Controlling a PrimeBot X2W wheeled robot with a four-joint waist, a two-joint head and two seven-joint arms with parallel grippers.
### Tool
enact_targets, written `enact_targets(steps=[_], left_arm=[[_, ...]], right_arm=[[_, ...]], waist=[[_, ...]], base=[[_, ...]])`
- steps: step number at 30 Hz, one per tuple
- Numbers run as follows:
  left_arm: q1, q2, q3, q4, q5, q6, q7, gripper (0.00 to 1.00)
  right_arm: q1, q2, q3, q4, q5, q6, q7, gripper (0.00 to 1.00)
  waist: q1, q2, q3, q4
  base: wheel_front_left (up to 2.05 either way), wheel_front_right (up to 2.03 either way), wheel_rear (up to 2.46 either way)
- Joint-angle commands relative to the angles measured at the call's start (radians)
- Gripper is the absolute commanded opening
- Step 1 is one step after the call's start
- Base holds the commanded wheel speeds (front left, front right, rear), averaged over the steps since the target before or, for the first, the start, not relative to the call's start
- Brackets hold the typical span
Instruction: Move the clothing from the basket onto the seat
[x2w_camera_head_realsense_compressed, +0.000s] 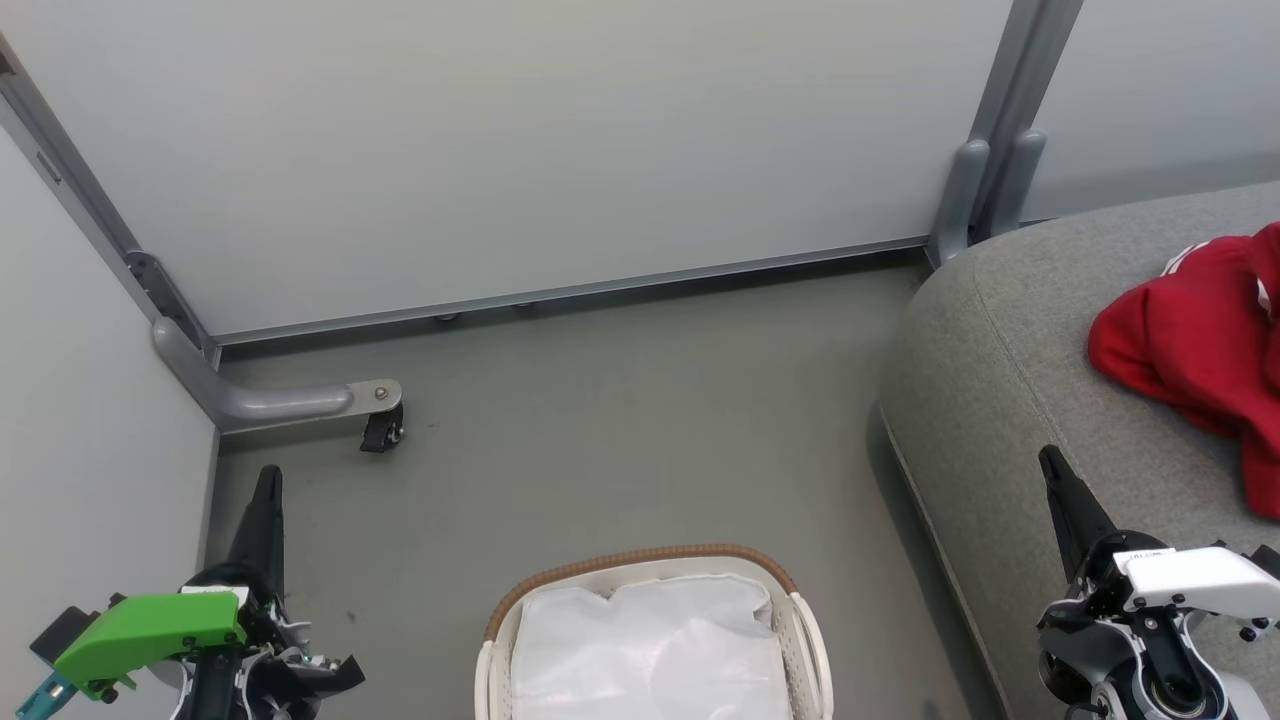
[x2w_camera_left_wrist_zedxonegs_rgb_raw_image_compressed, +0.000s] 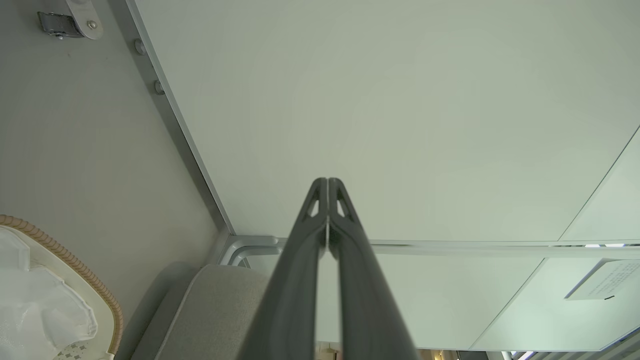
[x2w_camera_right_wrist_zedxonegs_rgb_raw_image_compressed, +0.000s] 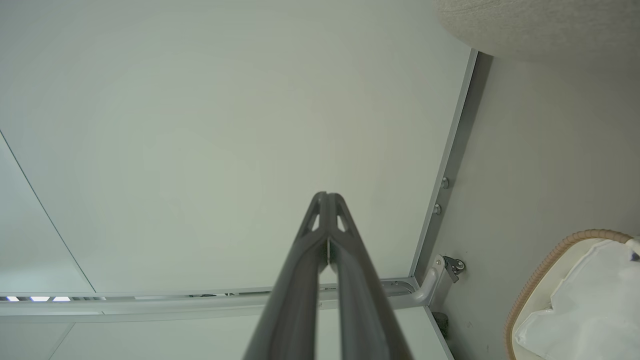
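Left hand and right hand each have their fingers pressed together, holding nothing. Red clothing lies on the grey couch, in from its rounded edge. On the floor between the hands stands the basket, its white liner showing. A castor juts from the partition beyond.

Red clothing lies on the seat — basket nearby.

A: Where is there open room?
B: Bare floor runs from the basket toward twelve o'clock, up to the partition.
A: What's in the way?
B: A caster foot at ten. The seat fills two to four o'clock, with clothing on it.
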Motion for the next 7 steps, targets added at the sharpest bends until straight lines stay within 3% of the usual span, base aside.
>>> enact_targets(steps=[1, 7], left_arm=[[-0.01, 0.005, 0.002, -0.001, -0.002, -0.004, 0.004, 0.0], [-0.01, 0.005, 0.002, -0.001, -0.002, -0.004, 0.004, 0.0]], right_arm=[[-0.001, -0.006, -0.002, -0.003, 0.003, 0.0, 0.001, 0.0], [-0.001, -0.006, -0.001, -0.003, 0.003, 0.0, 0.001, 0.0]], waist=[[0.0, 0.0, 0.0, 0.0], [0.0, 0.0, 0.0, 0.0]], base=[[0.0, 0.0, 0.0], [0.0, 0.0, 0.0]])
